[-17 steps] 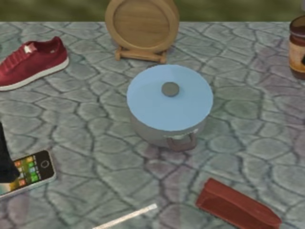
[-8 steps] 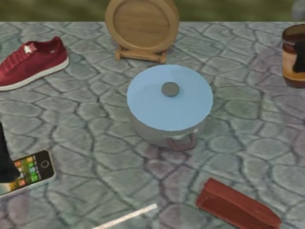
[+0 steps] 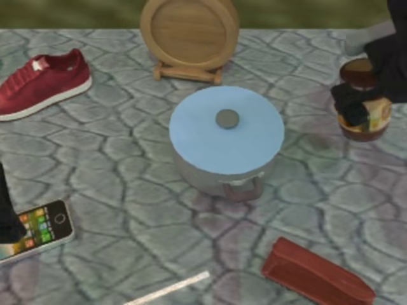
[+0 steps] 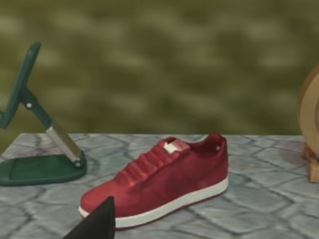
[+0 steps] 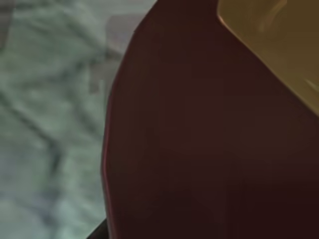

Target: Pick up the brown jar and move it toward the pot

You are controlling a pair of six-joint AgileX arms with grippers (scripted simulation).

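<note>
The brown jar (image 3: 376, 118), dark glass with a brown lid and an orange-yellow label, hangs above the table at the right side of the top view. My right gripper (image 3: 358, 105) is shut on it, its black fingers wrapped round the jar's body. Up close in the right wrist view, the brown jar (image 5: 209, 149) nearly covers the picture. The pot (image 3: 226, 136), grey with a flat light-blue lid and a grey knob, stands mid-table, left of the jar and apart from it. My left gripper (image 3: 6, 219) stays parked at the left edge.
A red shoe (image 3: 43, 82) lies at the back left, and a round wooden plate on a stand (image 3: 189, 35) is behind the pot. A phone (image 3: 39, 230), a white strip (image 3: 168, 289) and a red-brown case (image 3: 315, 272) lie along the front. A green stand (image 4: 35, 149) shows beyond the shoe.
My right gripper has carried the brown jar leftward and nearer, from the right edge toward the pot. The left arm has not moved.
</note>
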